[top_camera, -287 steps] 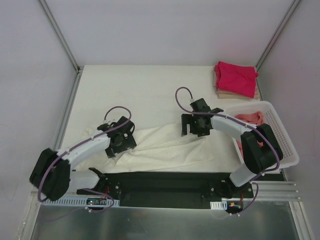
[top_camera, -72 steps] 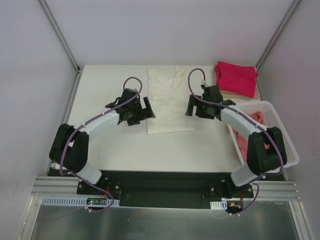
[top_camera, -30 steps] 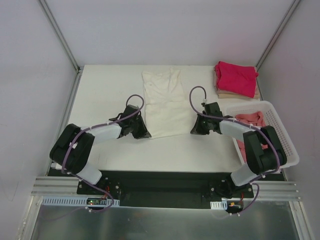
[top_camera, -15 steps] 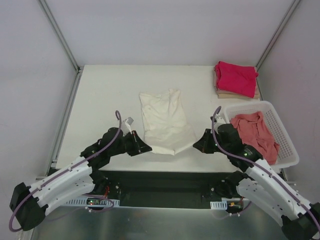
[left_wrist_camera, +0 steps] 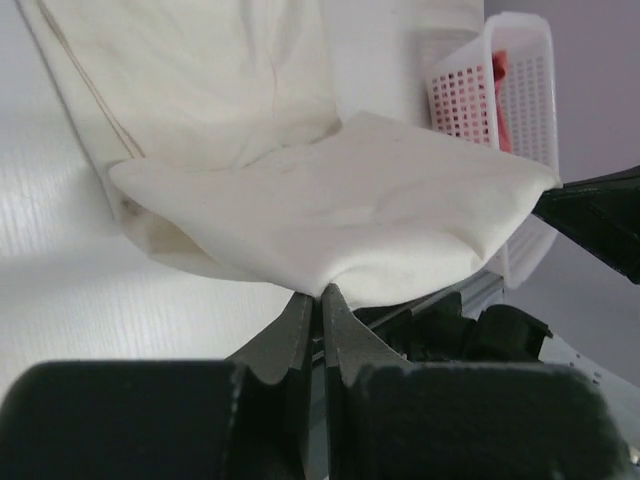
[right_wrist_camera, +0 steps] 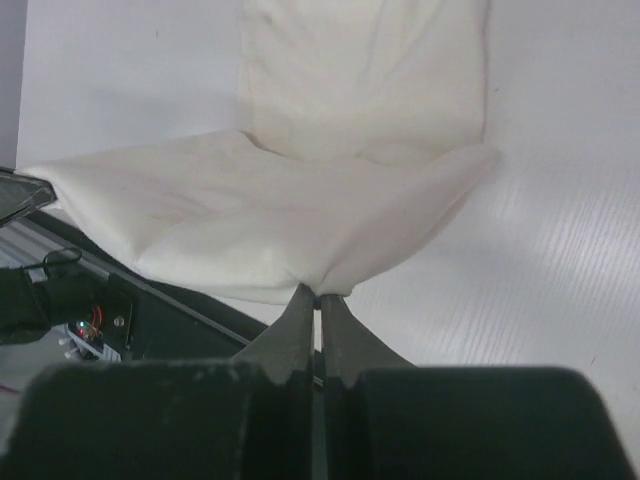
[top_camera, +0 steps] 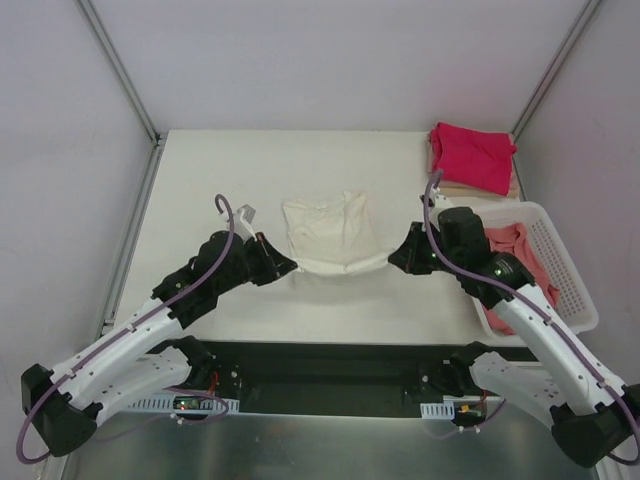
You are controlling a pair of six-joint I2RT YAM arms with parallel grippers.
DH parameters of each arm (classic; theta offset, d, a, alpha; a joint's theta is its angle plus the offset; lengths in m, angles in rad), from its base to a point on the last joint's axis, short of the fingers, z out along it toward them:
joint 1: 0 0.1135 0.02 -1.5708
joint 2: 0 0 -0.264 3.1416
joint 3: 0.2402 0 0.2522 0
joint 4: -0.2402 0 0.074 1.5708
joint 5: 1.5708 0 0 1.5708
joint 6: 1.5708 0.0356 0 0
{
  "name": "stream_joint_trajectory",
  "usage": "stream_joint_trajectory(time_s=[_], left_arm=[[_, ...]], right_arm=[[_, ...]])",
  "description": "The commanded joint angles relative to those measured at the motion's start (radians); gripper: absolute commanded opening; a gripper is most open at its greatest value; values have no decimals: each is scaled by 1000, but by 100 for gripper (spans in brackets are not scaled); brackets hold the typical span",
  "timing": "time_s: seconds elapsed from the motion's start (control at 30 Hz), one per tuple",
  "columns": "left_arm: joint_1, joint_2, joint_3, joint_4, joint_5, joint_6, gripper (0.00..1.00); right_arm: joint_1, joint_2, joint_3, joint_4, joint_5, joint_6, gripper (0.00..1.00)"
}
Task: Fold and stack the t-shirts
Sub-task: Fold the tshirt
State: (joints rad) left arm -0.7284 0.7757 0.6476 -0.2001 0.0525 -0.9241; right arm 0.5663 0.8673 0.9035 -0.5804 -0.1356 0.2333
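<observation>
The cream t-shirt (top_camera: pixel 328 232) sits mid-table, between the 2 arms. Its far part lies flat on the white table (top_camera: pixel 220 170). Its near edge is up off the surface, stretched taut side to side between the grippers.

The L gripper (top_camera: pixel 285 267) has the shirt's near-left corner. In the left wrist view the 2 fingers are pressed together w/ almost no gap, and a pinch of cream cloth comes out right at the tips. The R gripper (top_camera: pixel 395 258) has the near-right corner the same way: the right wrist view shows its fingers closed tight on a bunched bit of the edge. From both wrist cams the raised cloth forms a loose, sagging layer hanging over the flat part behind it, w/ soft creases running toward each pinch point. Both arms reach in from the near edge at an angle, tips pointing inward at the shirt.

At the far-right corner a folded magenta-red t-shirt (top_camera: pixel 470 155) rests on top of a folded tan t-shirt (top_camera: pixel 512 187), of which only the edges show. Just nearer, on the right side, a white slotted basket (top_camera: pixel 572 285) holds a crumpled salmon-pink t-shirt (top_camera: pixel 515 245); the R arm's forearm crosses in front of part of it.
</observation>
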Motion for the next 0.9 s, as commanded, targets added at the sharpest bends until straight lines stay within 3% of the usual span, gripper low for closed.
stream_joint_trajectory(time_s=[0.0, 0.07, 0.5, 0.67, 0.87], left_arm=[[118, 80, 113, -13, -54, 80, 0], [191, 144, 152, -13, -10, 100, 0], [401, 543, 417, 5, 110, 205, 0], [449, 675, 498, 14, 194, 214, 0], [488, 839, 595, 22, 195, 228, 0]], right_arm=[[-93, 131, 116, 45, -38, -61, 1], [-117, 174, 178, 60, -41, -75, 1], [-258, 588, 486, 80, -162, -141, 1], [-305, 749, 587, 82, -220, -144, 1], [-328, 944, 716, 86, -256, -137, 1]])
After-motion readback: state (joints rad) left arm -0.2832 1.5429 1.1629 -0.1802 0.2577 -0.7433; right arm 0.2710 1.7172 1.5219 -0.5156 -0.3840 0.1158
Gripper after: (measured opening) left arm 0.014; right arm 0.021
